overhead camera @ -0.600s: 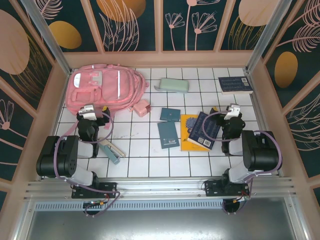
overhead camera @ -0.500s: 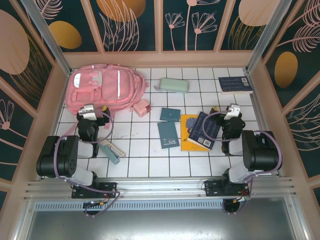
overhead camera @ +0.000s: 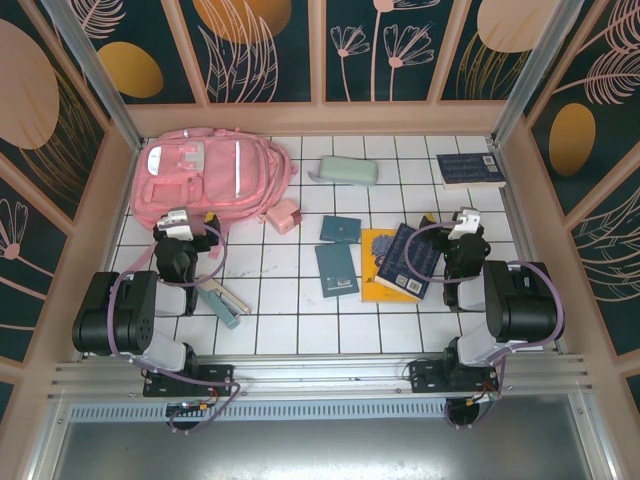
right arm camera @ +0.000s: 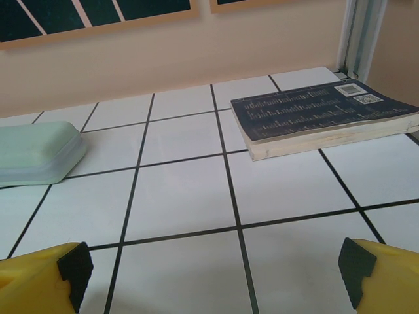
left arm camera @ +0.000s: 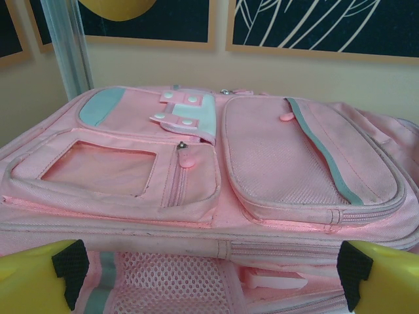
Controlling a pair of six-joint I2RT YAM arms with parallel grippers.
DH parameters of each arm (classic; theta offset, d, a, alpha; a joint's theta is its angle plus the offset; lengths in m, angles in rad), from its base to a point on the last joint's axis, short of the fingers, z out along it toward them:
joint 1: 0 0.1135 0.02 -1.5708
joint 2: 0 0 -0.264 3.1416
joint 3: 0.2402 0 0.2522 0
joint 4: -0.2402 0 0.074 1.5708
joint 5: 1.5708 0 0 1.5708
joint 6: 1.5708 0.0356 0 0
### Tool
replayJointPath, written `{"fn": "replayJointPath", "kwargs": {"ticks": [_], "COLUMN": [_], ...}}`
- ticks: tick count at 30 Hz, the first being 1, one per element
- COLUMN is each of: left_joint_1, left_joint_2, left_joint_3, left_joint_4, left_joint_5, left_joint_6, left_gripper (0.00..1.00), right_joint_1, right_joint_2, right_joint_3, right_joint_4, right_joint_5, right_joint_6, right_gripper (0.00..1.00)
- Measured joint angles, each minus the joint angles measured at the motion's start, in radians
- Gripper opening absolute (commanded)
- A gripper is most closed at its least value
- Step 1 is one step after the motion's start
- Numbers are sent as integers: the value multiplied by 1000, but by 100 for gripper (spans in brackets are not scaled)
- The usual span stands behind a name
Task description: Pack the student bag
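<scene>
Large soft pink fabric backpack (overhead camera: 205,175) sits at the bench's (overhead camera: 290,335) far-left corner; left tool (left arm camera: 209,278) and right tool (right arm camera: 209,275) gape wide.

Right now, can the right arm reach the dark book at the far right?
Probably yes: the right gripper is open and faces the book, with only table between them; the pencil case lies off left.

The left arm (overhead camera: 125,312) and right arm (overhead camera: 515,300) are chunky matte-black units with fat rounded joint housings, and each has a thin purplish cable (overhead camera: 218,262) looping along the outside. There's a small white cap (overhead camera: 176,220) up at the wrist. The fingers (left arm camera: 33,278) are bright yellow with black pads (left arm camera: 71,265) on the inner faces.
</scene>
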Motion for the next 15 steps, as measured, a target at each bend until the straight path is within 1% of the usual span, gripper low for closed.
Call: {"fn": "replayJointPath", "kwargs": {"ticks": [7,9,11,13,15], "left_joint_1": [0,-5,-25,-66,-129], "left_joint_2": [-3,-48,-131,-233,-354], "left_joint_3": [0,14,57,106,151], "left_joint_4": [-4,-86,-207,-291,-345], "left_joint_5": [0,-5,-27,-35,-37], "left_joint_6": [0,3,18,52,83], "left_gripper": [99,99,98,99,98], "right_joint_1": [2,18,86,198,327], "right_joint_2": [-1,-24,-98,-217,-346], "right_joint_3": [2,21,66,115,170], "right_joint_4": [-8,-72,-196,-288,-346], "right_joint_5": [-6,3,45,67,83], "right_joint_6": [-6,-27,-66,-106,-136], "right_gripper": [99,99,99,99,99]}}
